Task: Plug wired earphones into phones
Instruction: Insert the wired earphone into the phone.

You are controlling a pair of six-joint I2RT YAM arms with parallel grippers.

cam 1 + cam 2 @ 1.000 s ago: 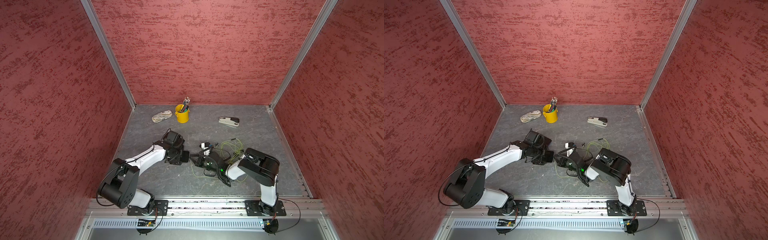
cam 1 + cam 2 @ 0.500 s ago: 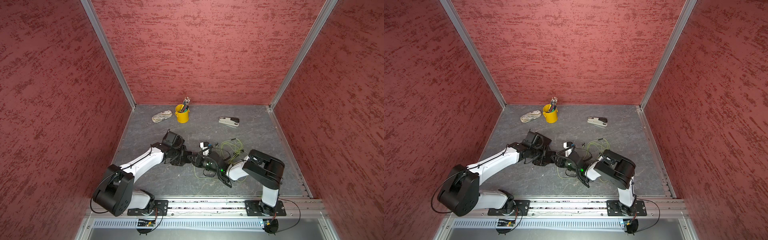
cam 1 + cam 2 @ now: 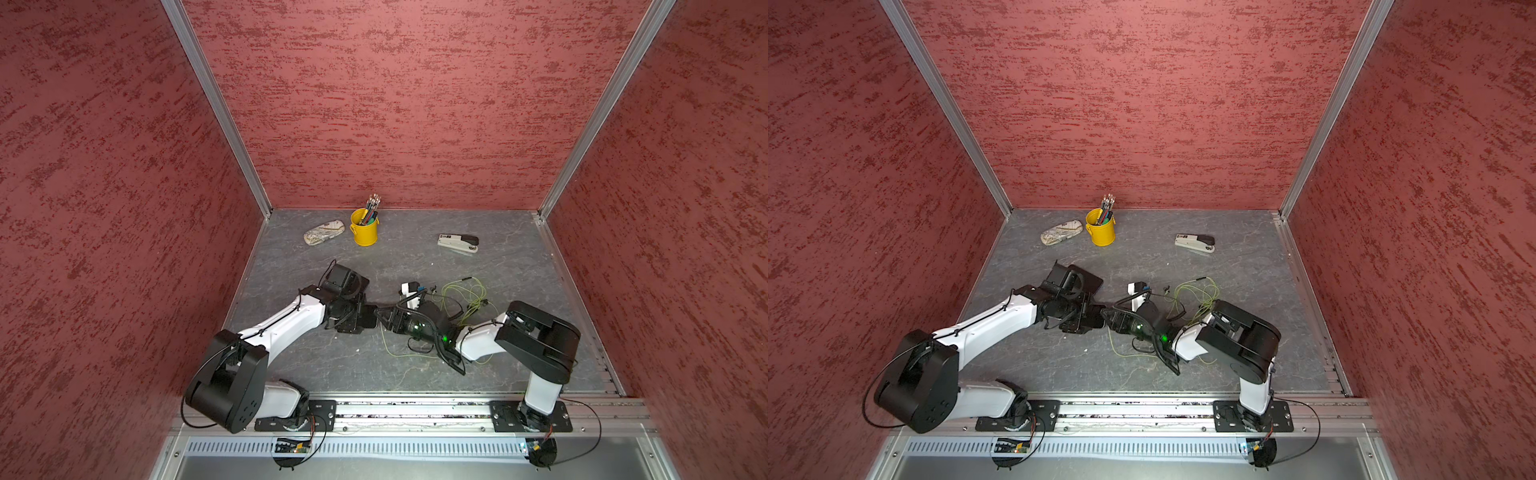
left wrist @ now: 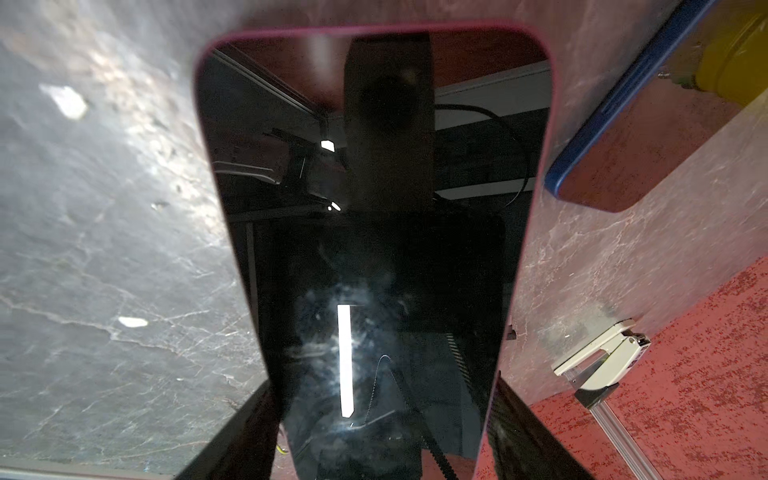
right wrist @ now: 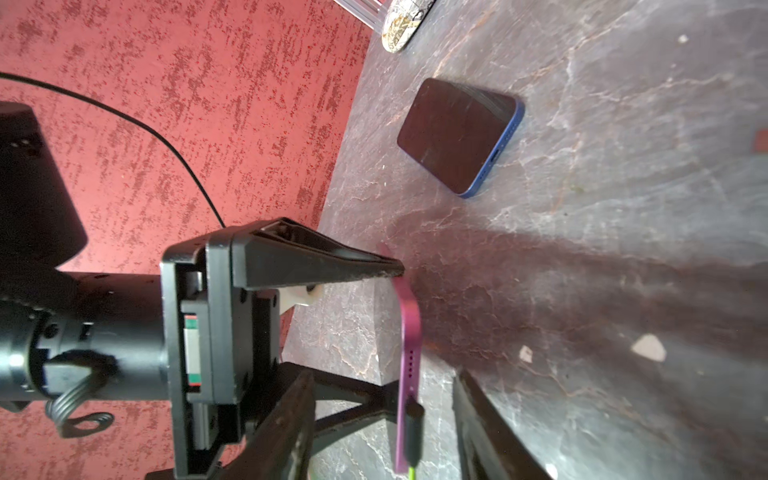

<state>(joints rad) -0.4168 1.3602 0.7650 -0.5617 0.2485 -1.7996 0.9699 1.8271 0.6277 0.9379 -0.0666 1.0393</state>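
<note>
Clamping purple-edged phone [image 4: 374, 166] is left hand [image 4: 382, 386]; right hand [image 5: 385, 374] apart around plug [image 5: 413, 415].

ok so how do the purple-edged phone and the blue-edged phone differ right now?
Grip: the purple-edged phone is clamped between the left fingers; the blue-edged phone lies free on the table.
Port: a black plug sits in the purple-edged phone's end; the blue-edged phone's port is empty.
Both have dark glossy screens and rounded corners.
</note>
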